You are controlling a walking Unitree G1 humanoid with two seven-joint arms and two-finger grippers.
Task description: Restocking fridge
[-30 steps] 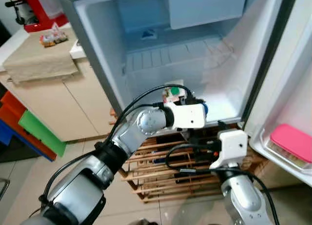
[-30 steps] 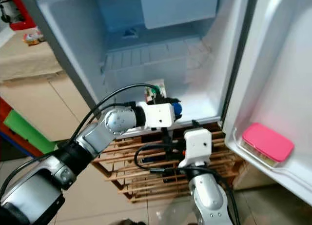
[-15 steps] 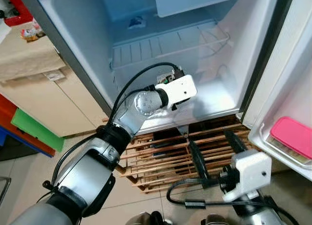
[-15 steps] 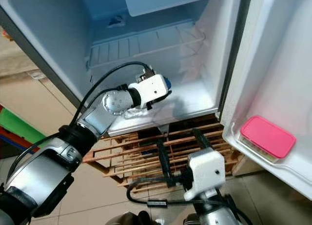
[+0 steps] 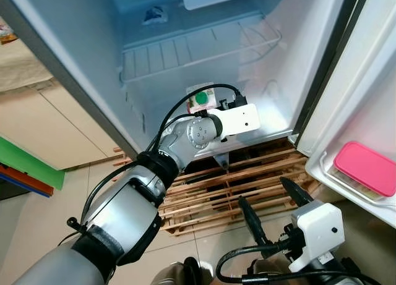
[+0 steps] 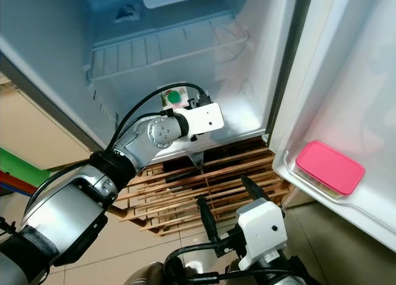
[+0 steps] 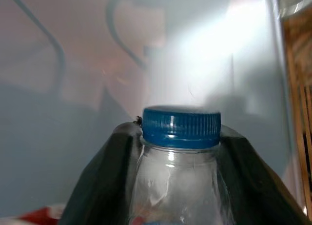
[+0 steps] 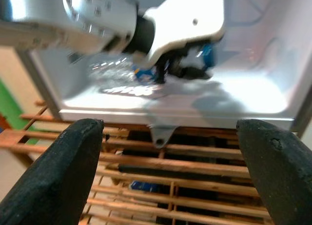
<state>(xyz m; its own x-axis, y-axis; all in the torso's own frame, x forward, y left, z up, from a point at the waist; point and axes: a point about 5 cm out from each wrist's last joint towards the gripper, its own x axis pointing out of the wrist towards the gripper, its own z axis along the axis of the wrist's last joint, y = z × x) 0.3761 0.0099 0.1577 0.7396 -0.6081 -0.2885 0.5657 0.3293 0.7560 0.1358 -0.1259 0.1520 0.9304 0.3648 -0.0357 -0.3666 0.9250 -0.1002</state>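
Note:
My left gripper reaches into the open fridge and is shut on a clear bottle with a blue cap. The bottle lies low over the bottom of the fridge compartment, and in the right wrist view its cap pokes out past the left gripper. From the head camera, the white wrist housing hides the bottle. My right gripper hangs open and holds nothing, low in front of the fridge, over the wooden pallet.
A white pack with a green round top sits just behind my left wrist. A wire shelf spans the fridge above. The open door on the right holds a pink-lidded box. A beige cabinet stands to the left.
My right gripper drew back a little from near the fridge's front edge, still low over the pallet. My left gripper stays in the fridge, shut on the bottle. The camera has moved nearer.

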